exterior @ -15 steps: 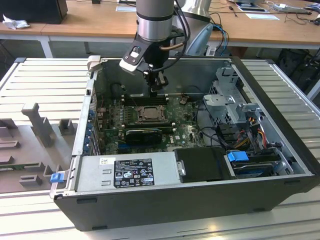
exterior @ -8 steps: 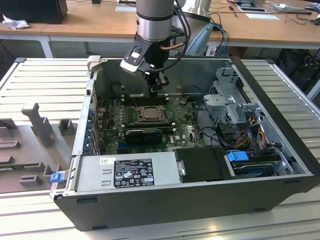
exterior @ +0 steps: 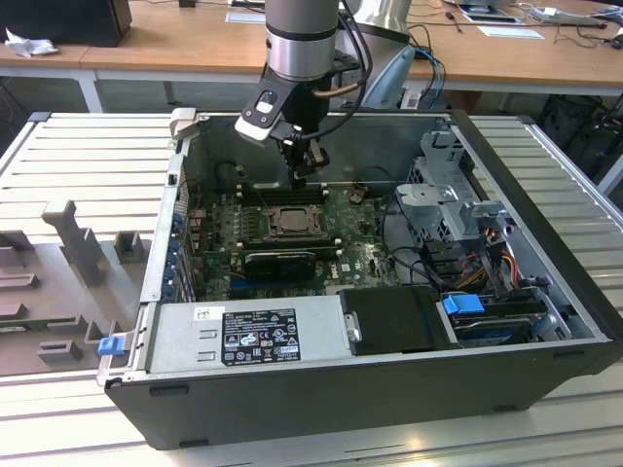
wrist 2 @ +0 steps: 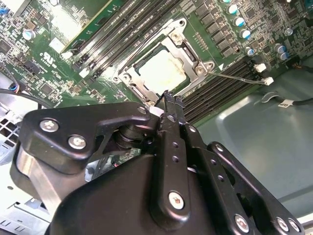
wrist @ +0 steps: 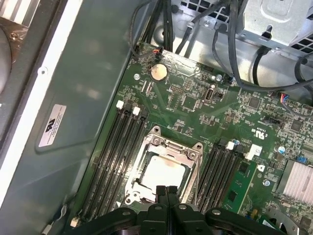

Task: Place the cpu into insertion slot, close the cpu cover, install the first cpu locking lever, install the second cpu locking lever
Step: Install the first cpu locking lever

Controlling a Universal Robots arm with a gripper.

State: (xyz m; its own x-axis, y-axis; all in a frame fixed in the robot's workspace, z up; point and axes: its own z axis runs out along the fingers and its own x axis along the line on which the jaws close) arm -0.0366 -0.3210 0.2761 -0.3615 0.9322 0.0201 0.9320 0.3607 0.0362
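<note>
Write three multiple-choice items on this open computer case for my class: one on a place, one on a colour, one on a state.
1. Where is the small, flat, pale silvery square cpu?
A. inside the window of the thin silvery metal cpu cover
B. on the labelled power supply
C. on the ribbed table

2. What colour is the flat circuit board under it?
A. red
B. green
C. blue

3. How does the cpu cover lie?
A. upright on its hinge
B. flat around the cpu
C. detached beside the case

Answers: 1 A, both wrist views show it framed there; 2 B, the board is green all over; 3 B, the plate sits level on the board.
</note>
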